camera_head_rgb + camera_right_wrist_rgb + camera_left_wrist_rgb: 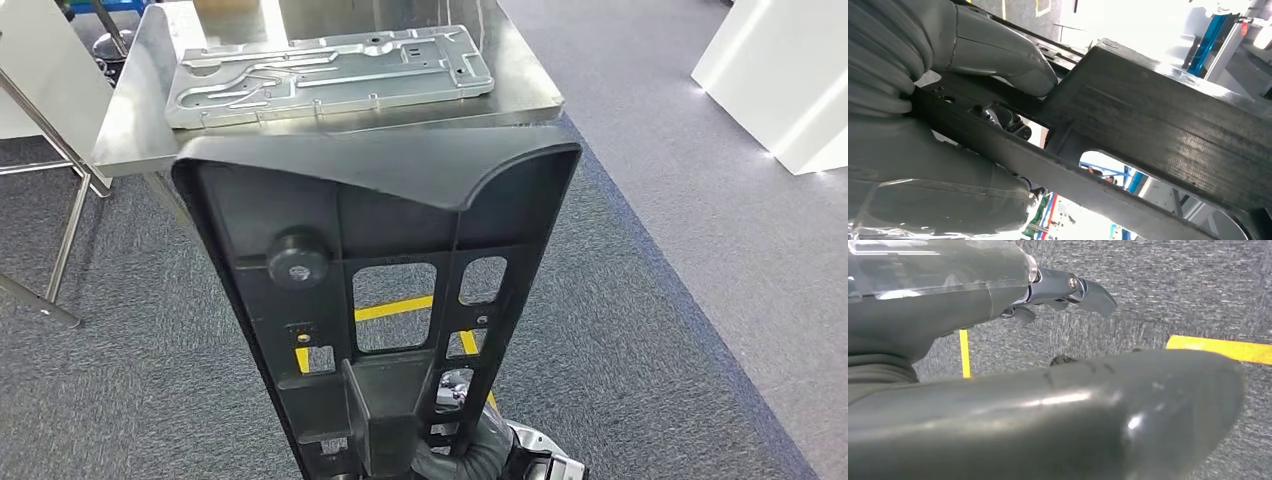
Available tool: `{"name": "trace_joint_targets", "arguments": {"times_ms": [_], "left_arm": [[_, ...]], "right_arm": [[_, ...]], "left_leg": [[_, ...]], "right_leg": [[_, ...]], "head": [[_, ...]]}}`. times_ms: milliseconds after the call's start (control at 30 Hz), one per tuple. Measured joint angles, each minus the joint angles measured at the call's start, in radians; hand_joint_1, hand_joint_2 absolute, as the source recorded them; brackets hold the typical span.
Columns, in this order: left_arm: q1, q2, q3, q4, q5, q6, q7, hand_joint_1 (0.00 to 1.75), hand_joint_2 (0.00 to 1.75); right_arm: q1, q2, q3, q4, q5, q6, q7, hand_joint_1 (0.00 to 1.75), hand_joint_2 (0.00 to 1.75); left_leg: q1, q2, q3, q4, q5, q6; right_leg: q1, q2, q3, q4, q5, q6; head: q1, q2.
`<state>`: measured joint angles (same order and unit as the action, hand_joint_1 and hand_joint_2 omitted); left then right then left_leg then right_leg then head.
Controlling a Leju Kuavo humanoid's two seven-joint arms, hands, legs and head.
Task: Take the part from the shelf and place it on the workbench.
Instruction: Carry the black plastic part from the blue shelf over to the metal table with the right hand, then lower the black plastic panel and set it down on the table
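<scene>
The part (380,300) stands upright before the surface (130,130), its top edge overlapping the near rim; a metal plate (330,72) lies on the surface behind it.

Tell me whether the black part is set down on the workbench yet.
Not yet. The black part stands upright in front of the workbench, gripped by the right hand.

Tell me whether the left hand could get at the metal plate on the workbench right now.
Probably not. The black part, which the right hand grips, stands between the robot and the metal plate on the workbench, and the left hand hangs low over the carpet.
</scene>
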<state>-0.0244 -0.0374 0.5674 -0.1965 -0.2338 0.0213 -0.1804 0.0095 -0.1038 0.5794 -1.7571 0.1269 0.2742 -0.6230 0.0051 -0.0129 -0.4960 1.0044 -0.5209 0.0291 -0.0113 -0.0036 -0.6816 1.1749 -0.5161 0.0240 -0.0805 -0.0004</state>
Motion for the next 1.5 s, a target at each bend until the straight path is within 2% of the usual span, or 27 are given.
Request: {"name": "trace_joint_targets", "arguments": {"times_ms": [33,100,167,233,300,367,433,467,500,567,600,633,700,733,800,900,933,967,1000,1067,1133,1233,1300,1400,1433,1467,1500], "left_arm": [[0.0,0.0,0.001,0.0,-0.003,-0.001,0.0,0.0,0.0],[-0.003,0.0,0.001,0.0,-0.006,-0.002,0.0,0.0,0.0],[-0.007,0.0,0.002,0.0,-0.008,-0.003,0.0,0.0,0.0],[-0.01,0.001,0.002,-0.001,-0.01,-0.004,0.0,0.0,0.0],[-0.013,0.002,0.002,-0.001,-0.011,-0.005,0.0,0.0,0.0],[-0.013,0.002,0.003,-0.001,-0.011,-0.007,0.0,0.0,0.0],[-0.01,0.002,0.004,-0.001,-0.011,-0.007,0.0,0.0,0.0],[-0.009,0.002,0.004,-0.001,-0.011,-0.007,0.0,0.0,0.0],[-0.008,0.003,0.004,-0.001,-0.011,-0.007,0.0,0.0,0.0],[-0.006,0.003,0.004,-0.001,-0.011,-0.007,0.0,0.0,0.0],[-0.006,0.004,0.004,-0.001,-0.012,-0.007,0.0,0.0,0.0],[-0.005,0.004,0.004,-0.001,-0.012,-0.007,0.0,0.0,0.0],[-0.005,0.004,0.004,-0.001,-0.012,-0.007,0.001,0.0,0.0],[-0.004,0.004,0.004,-0.001,-0.012,-0.007,0.0,0.0,0.0],[-0.003,0.004,0.005,-0.001,-0.012,-0.007,0.001,0.0,0.0],[-0.005,0.004,0.005,-0.001,-0.011,-0.007,0.001,0.0,0.0],[-0.005,0.004,0.005,-0.001,-0.011,-0.008,0.001,0.0,0.0],[-0.005,0.004,0.005,-0.001,-0.012,-0.008,0.001,0.0,0.0],[-0.004,0.004,0.005,-0.001,-0.014,-0.009,0.002,0.0,0.0],[-0.003,0.002,0.005,0.0,-0.019,-0.01,0.003,0.0,0.0],[-0.006,0.0,0.006,0.0,-0.023,-0.011,0.004,0.0,0.0],[-0.01,0.001,0.006,0.0,-0.027,-0.012,0.004,0.0,0.0],[-0.013,0.002,0.006,0.0,-0.029,-0.013,0.004,0.0,0.0],[-0.014,0.003,0.006,0.0,-0.032,-0.014,0.004,0.0,0.0],[-0.012,0.004,0.006,0.0,-0.033,-0.014,0.004,0.0,0.0],[-0.01,0.004,0.006,0.0,-0.034,-0.014,0.005,0.0,0.0],[-0.009,0.005,0.006,0.0,-0.036,-0.014,0.004,0.0,0.0]], "right_arm": [[0.001,0.0,-0.002,0.0,0.0,-0.001,0.0,1.75,1.75],[0.005,0.0,-0.005,-0.002,0.001,-0.005,0.0,1.75,1.75],[0.007,0.0,-0.007,-0.004,0.003,-0.011,0.0,1.75,1.75],[0.008,0.0,-0.008,-0.009,0.005,-0.016,0.0,1.75,1.75],[0.008,0.001,-0.009,-0.014,0.007,-0.016,0.0,1.75,1.75],[0.009,0.002,-0.009,-0.015,0.008,-0.017,0.0,1.75,1.75],[0.012,0.002,-0.009,-0.015,0.008,-0.017,0.0,1.75,1.75],[0.013,0.002,-0.009,-0.015,0.009,-0.017,0.0,1.75,1.75],[0.013,0.002,-0.009,-0.015,0.009,-0.017,0.0,1.75,1.75],[0.014,0.002,-0.009,-0.016,0.009,-0.017,0.001,1.75,1.75],[0.015,0.003,-0.009,-0.018,0.01,-0.017,0.001,1.75,1.75],[0.016,0.003,-0.009,-0.019,0.01,-0.017,0.001,1.75,1.75],[0.016,0.003,-0.009,-0.022,0.011,-0.017,0.001,1.75,1.75],[0.016,0.003,-0.009,-0.023,0.011,-0.017,0.001,1.75,1.75],[0.014,0.003,-0.009,-0.025,0.011,-0.017,0.001,1.75,1.75],[0.012,0.003,-0.009,-0.026,0.011,-0.015,0.001,1.75,1.75],[0.012,0.003,-0.009,-0.026,0.011,-0.015,0.001,1.75,1.75],[0.012,0.003,-0.009,-0.026,0.011,-0.014,0.001,1.75,1.75],[0.012,0.003,-0.009,-0.026,0.011,-0.014,0.001,1.75,1.75],[0.013,0.003,-0.009,-0.026,0.013,-0.014,0.002,1.75,1.75],[0.015,0.003,-0.01,-0.027,0.015,-0.014,0.002,1.75,1.75],[0.017,0.004,-0.011,-0.031,0.016,-0.015,0.002,1.75,1.75],[0.018,0.005,-0.011,-0.034,0.017,-0.016,0.002,1.75,1.75],[0.024,0.006,-0.011,-0.036,0.018,-0.019,0.002,1.75,1.75],[0.028,0.006,-0.011,-0.036,0.019,-0.019,0.002,1.75,1.75],[0.031,0.006,-0.012,-0.036,0.019,-0.02,0.002,1.75,1.75],[0.034,0.006,-0.012,-0.036,0.02,-0.021,0.002,1.75,1.75]], "left_leg": [[-0.001,-0.001,0.013,0.001,-0.011,-0.004],[-0.002,-0.003,0.028,0.001,-0.029,-0.014],[-0.003,-0.005,0.038,0.005,-0.034,-0.026],[-0.002,-0.002,0.029,0.043,-0.029,-0.036],[0.001,0.001,-0.027,0.14,-0.04,-0.042],[0.004,0.004,-0.11,0.255,-0.088,-0.048],[0.006,0.005,-0.17,0.3,-0.124,-0.052],[0.006,0.005,-0.179,0.278,-0.113,-0.052],[0.006,0.006,-0.175,0.227,-0.076,-0.051],[0.004,0.011,-0.158,0.107,0.036,-0.044],[0.001,0.013,-0.152,0.068,0.076,-0.039],[-0.002,0.014,-0.151,0.048,0.097,-0.032],[-0.004,0.011,-0.141,0.034,0.095,-0.018],[-0.003,0.01,-0.129,0.024,0.094,-0.012],[0.0,0.007,-0.101,0.009,0.087,0.0],[-0.001,0.005,-0.072,0.002,0.065,0.008],[-0.002,0.004,-0.06,0.002,0.055,0.008],[-0.003,0.002,-0.046,0.002,0.044,0.008],[-0.004,0.001,-0.03,0.002,0.033,0.007],[-0.005,0.0,-0.003,0.002,0.01,0.002],[-0.006,-0.002,0.011,0.003,-0.007,-0.008],[-0.005,-0.003,0.025,0.022,-0.007,-0.026],[-0.003,0.0,-0.005,0.093,-0.011,-0.036],[0.005,0.004,-0.118,0.257,-0.082,-0.05],[0.007,0.005,-0.147,0.282,-0.104,-0.052],[0.008,0.005,-0.162,0.277,-0.108,-0.053],[0.009,0.006,-0.164,0.243,-0.088,-0.054]], "right_leg": [[0.002,0.0,0.015,-0.06,0.043,-0.004],[0.007,0.001,0.032,-0.127,0.085,-0.015],[0.01,0.003,0.039,-0.133,0.078,-0.026],[0.006,0.004,0.059,-0.14,0.071,-0.038],[0.002,0.003,0.083,-0.146,0.058,-0.047],[0.002,0.002,0.103,-0.147,0.04,-0.051],[0.002,0.004,0.126,-0.147,0.02,-0.05],[0.002,0.005,0.141,-0.147,0.009,-0.049],[0.002,0.005,0.157,-0.147,-0.003,-0.047],[0.003,0.005,0.182,-0.148,-0.025,-0.039],[0.004,0.005,0.188,-0.151,-0.033,-0.034],[0.005,0.005,0.193,-0.155,-0.035,-0.028],[0.006,0.005,0.201,-0.159,-0.029,-0.014],[0.005,0.004,0.2,-0.145,-0.024,-0.008],[0.003,0.004,0.158,-0.067,-0.027,0.001],[0.001,0.004,0.034,0.097,-0.096,0.01],[0.001,0.004,0.006,0.115,-0.113,0.01],[0.001,0.004,-0.006,0.102,-0.112,0.008],[0.002,0.004,-0.005,0.061,-0.085,0.004],[0.007,0.005,0.017,-0.062,0.023,-0.008],[0.015,0.008,0.032,-0.136,0.093,-0.019],[0.015,0.011,0.058,-0.155,0.091,-0.034],[0.009,0.01,0.087,-0.164,0.079,-0.044],[0.006,0.008,0.117,-0.167,0.052,-0.049],[0.006,0.009,0.128,-0.167,0.043,-0.048],[0.005,0.01,0.141,-0.167,0.032,-0.046],[0.003,0.011,0.156,-0.167,0.021,-0.044]], "head": [[0.0,0.0],[0.001,0.0],[0.002,0.0],[0.002,0.0],[0.002,0.0],[0.002,0.0],[0.002,0.0],[0.002,0.0],[0.002,0.0],[0.002,0.0],[0.002,0.0],[0.002,0.0],[0.002,0.0],[0.002,0.0],[0.002,0.0],[0.002,0.0],[0.002,0.0],[0.002,0.0],[0.002,0.0],[0.002,0.0],[0.002,0.0],[0.003,0.0],[0.003,0.0],[0.003,0.0],[0.003,0.0],[0.002,0.0],[0.003,0.0]]}}
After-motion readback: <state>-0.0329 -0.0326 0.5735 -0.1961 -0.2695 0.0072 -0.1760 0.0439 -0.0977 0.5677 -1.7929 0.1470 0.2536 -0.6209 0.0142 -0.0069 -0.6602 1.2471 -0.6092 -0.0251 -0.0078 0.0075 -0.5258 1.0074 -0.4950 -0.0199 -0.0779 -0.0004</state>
